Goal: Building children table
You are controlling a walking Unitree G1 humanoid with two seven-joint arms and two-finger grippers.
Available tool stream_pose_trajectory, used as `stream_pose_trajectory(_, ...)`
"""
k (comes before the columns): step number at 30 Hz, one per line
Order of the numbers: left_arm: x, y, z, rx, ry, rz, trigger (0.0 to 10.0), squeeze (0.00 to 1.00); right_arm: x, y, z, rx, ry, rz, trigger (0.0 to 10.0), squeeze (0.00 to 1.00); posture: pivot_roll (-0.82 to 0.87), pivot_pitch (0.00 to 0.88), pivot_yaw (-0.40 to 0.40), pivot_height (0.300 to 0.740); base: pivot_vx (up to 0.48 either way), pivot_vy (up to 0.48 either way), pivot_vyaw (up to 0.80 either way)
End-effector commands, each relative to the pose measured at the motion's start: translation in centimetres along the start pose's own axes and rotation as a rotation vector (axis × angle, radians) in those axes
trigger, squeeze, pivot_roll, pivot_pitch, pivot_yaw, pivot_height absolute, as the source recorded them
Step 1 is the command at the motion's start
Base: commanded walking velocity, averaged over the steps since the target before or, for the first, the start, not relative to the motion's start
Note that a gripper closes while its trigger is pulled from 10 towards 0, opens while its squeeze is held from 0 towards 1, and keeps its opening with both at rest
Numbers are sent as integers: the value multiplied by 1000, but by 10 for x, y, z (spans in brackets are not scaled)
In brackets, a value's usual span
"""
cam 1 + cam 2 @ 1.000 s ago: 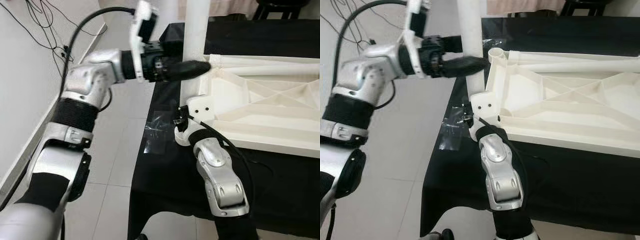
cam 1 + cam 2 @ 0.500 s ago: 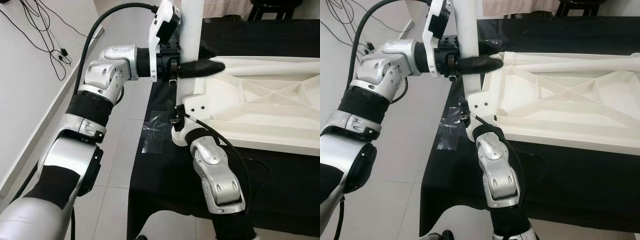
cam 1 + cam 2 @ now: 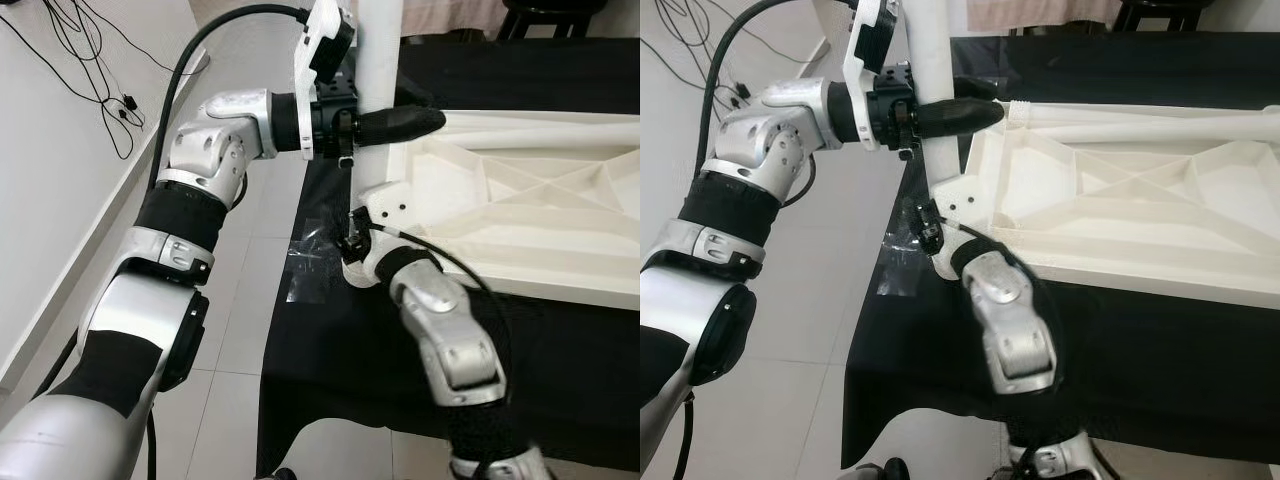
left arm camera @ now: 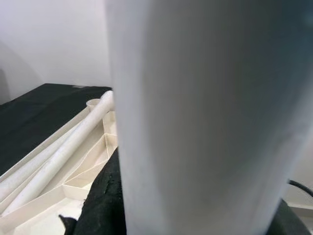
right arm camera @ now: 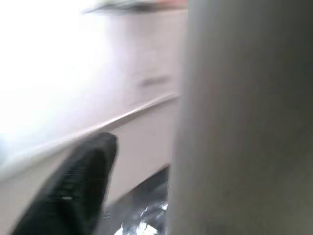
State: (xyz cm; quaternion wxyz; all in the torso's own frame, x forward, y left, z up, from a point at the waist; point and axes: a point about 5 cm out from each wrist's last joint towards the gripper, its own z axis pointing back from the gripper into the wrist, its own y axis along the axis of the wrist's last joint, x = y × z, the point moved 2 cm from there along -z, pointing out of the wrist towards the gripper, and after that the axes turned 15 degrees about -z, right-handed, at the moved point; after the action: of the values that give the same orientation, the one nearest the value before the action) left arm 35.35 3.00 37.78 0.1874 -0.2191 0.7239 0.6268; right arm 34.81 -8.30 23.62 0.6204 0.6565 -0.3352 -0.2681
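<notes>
The white table top (image 3: 520, 200) lies upside down on a black-covered table (image 3: 330, 340). A thick white leg (image 3: 378, 90) stands upright at its near left corner (image 3: 965, 195). My left gripper (image 3: 420, 118) reaches in from the left and is shut on the leg a good way above the corner. In the left wrist view the leg (image 4: 205, 117) stands right in front of the camera. My right gripper (image 3: 352, 240) is at the foot of the leg by the corner, mostly hidden behind its own wrist. The right wrist view is blurred, with the leg (image 5: 244, 122) close by.
A long white tube (image 3: 1140, 125) lies along the far side of the table top. Crumpled clear plastic (image 3: 310, 255) sits on the cloth at the table's left edge. Left of the table is tiled floor (image 3: 230, 300), then a white wall with cables (image 3: 80, 60).
My right forearm has swung, its elbow going up and to the right in the picture, and it is blurred now. The left gripper stays shut on the leg, a little higher. The camera shifted earlier.
</notes>
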Motion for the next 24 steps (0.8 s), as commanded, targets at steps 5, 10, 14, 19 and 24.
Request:
stream_pose_trajectory(5,12,9,-14,48,-120,-26,0,0,14,20,0,-147,439,137,10000,0,-88,171,92,740,0,0,0)
stream_pose_trajectory(10,14,9,-15,52,-131,-26,0,0,20,25,-7,-159,479,98,10000,0,-85,170,95,740,0,0,0)
stream_pose_trajectory(14,16,9,-16,51,-148,-28,0,0,24,26,-16,-162,484,62,10000,0,-78,171,96,740,0,0,0)
stream_pose_trajectory(19,18,9,-17,52,-160,-31,0,0,27,23,-20,-168,503,25,0,0,-75,173,97,740,0,0,0)
stream_pose_trajectory(24,21,8,-19,55,-174,-37,0,0,29,10,-20,-187,553,-35,0,0,-76,174,95,740,0,0,0)
